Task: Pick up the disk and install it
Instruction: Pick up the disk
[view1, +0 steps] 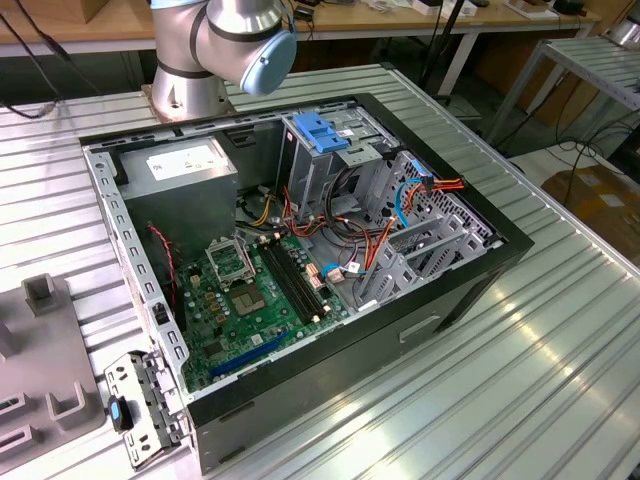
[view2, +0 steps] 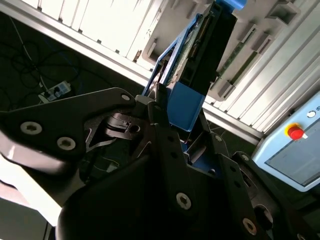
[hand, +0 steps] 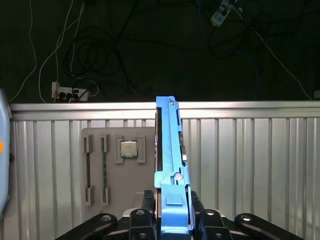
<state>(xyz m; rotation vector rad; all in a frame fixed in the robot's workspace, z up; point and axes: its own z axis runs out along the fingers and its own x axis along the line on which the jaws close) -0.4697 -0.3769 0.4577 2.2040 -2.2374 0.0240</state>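
At the exterior view's left, a grey moulded plastic holding tray (view1: 45, 370) is lying on the ribbed aluminium table (view1: 540, 380). A small perforated steel bracket (view1: 140, 400) is resting just beside the open black desktop computer case (view1: 300, 405). Inside the case, a big grey power-supply box (view1: 180, 170) is sitting beside the green motherboard (view1: 245, 300). Further toward the exterior view's right, a light-blue plastic latch plate (view1: 318, 132) is topping the bare steel drive cage (view1: 305, 180).

In both wrist views the black two-fingered gripper (hand: 172, 202) is clamping the disk (hand: 169, 145), a flat silver-grey metal hard drive framed by bright blue plastic rails, edge-on (the tray, with its square processor chip (hand: 129, 148), is lying beyond it).

For this carry, holding the drive square to its rails probably matters most, since loose red and orange cables (view1: 440, 185) are crowding the cage. The widest free room is lying over the table at the exterior view's right.
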